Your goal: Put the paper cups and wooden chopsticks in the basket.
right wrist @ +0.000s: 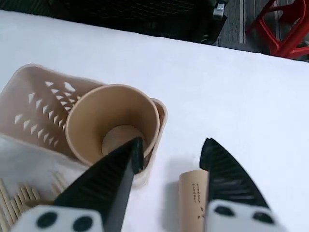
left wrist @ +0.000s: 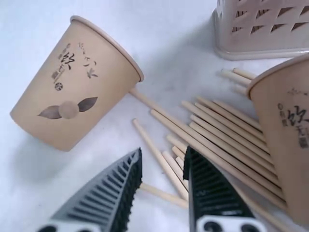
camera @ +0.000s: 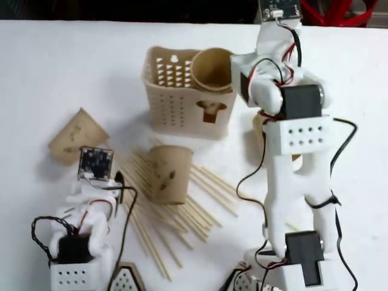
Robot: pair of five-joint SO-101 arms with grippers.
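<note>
Currently, item one: paper cup (right wrist: 113,121), thin tan card with a rolled rim, leaning in one corner of the basket (camera: 176,115), a perforated beige plastic tub. Right gripper (right wrist: 173,145) hangs just above it, jaws apart and empty; a stray jaw could catch the rim and tip the cup out. Item two: wooden chopsticks (left wrist: 212,130), slim, round and pale, strewn on the table, a second cup (left wrist: 285,145) resting on them. Left gripper (left wrist: 161,157), ribbed jaws apart and empty, is poised over them; smooth sticks may roll or slip.
</note>
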